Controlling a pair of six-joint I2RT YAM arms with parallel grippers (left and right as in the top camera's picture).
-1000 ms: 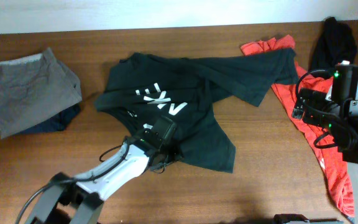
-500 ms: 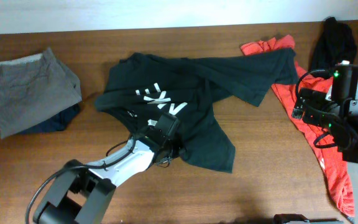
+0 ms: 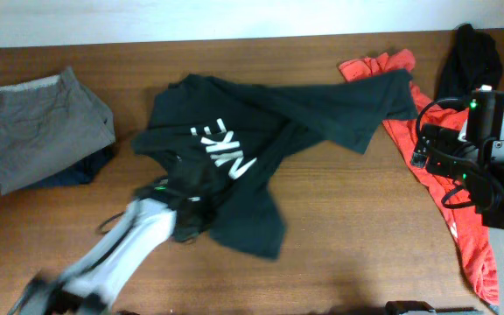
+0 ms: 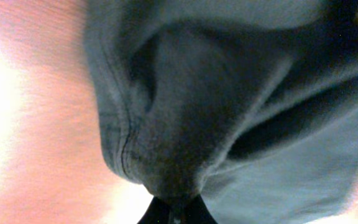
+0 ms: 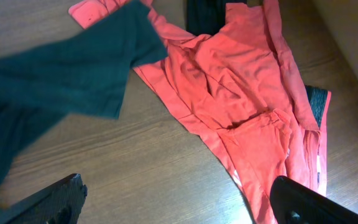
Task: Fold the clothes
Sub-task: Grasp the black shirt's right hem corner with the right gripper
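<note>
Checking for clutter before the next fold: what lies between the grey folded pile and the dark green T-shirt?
Nothing: in the overhead view only a narrow strip of bare wooden table separates the grey pile from the T-shirt.

The brown wooden surface (image 3: 366, 219) carries a rumpled dark green T-shirt (image 3: 261, 122) at its centre. A red garment (image 3: 376, 65) and a black garment (image 3: 471, 57) lie at the right. Folded grey shorts (image 3: 42, 122) lie atop a navy garment (image 3: 68, 175) at the left.

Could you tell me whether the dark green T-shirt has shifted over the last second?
Yes. The T-shirt has had its lower half dragged left, toward the grey shorts, by the left gripper.
</note>
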